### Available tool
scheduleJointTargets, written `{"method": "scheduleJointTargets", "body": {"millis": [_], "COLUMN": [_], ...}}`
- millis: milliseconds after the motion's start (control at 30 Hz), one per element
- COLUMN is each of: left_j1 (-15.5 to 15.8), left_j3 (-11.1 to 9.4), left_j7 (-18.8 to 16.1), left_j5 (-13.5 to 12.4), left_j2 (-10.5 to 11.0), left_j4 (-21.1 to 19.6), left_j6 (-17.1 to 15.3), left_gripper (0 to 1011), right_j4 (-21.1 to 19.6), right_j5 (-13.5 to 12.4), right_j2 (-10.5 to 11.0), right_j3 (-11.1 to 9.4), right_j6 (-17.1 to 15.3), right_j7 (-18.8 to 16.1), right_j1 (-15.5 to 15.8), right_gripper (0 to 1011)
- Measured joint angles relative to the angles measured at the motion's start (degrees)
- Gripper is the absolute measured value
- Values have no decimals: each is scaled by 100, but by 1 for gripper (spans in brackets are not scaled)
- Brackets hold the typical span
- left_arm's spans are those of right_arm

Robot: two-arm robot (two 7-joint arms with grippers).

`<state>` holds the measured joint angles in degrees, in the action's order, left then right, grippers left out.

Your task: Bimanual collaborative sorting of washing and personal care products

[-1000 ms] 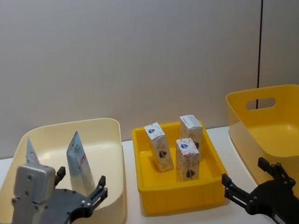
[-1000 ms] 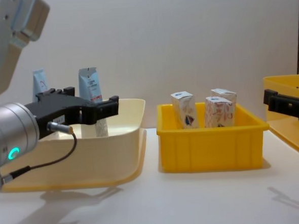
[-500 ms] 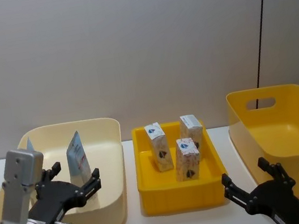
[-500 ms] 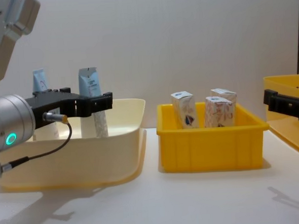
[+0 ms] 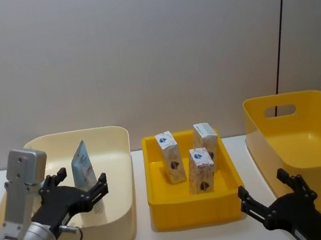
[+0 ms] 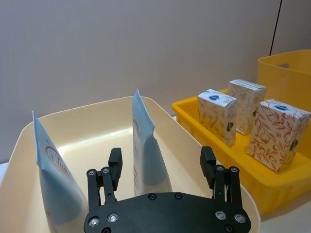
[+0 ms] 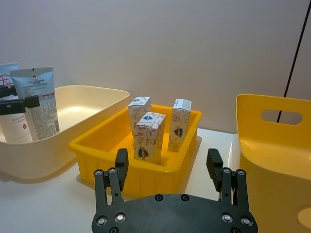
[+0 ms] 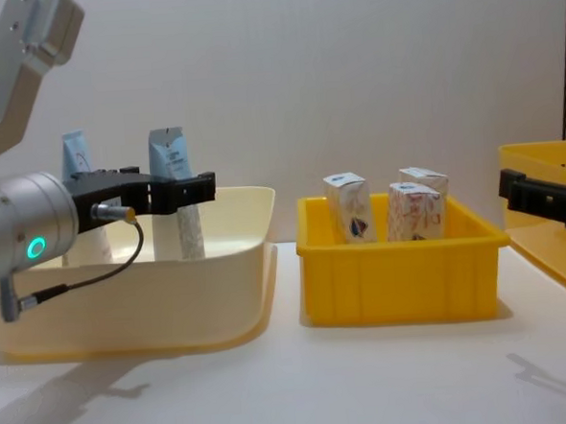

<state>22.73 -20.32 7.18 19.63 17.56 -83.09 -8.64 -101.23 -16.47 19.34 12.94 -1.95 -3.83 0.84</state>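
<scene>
- My left tool [image 5: 81, 177] hangs released in the cream bin [image 5: 121, 163], its jaws spread either side of the nearer tube [image 5: 82, 161].
- That tube stands upright, at or just past the fingertips. I judge this is the line-up for a grip.
- The second tube [image 6: 53, 170] stands nearby, untouched.
- My right tool [image 5: 262, 184], also released, is parked near the tray [image 5: 195, 219], which holds three cartons [image 5: 200, 170].

Red print marks the light-blue-and-white plastic squeeze tubes [image 6: 145, 155], orange-red patterning and blue logos the small white cardboard cartons [image 5: 200, 172]; the plastic bins [image 5: 111, 233] are cream or yellow.
</scene>
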Motion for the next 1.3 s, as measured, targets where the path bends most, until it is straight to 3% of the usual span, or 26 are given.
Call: {"method": "scheduleJointTargets", "body": {"millis": [467, 600, 1300], "left_j1": [343, 394, 508], "left_j3": [-62, -72, -91], "left_j7": [94, 108, 136], "left_j5": [-89, -107, -145], "left_j2": [-187, -216, -281], "left_j4": [485, 561, 720], "left_j6": [-29, -35, -51], "left_gripper": [1000, 942, 322], "right_j4": [0, 0, 0], "right_j5": [0, 0, 0], "right_j2": [0, 0, 0], "right_j3": [0, 0, 0], "right_j6": [0, 0, 0], "right_j7": [0, 0, 0], "right_j1": [0, 0, 0], "right_gripper": [1001, 1001, 1001]}}
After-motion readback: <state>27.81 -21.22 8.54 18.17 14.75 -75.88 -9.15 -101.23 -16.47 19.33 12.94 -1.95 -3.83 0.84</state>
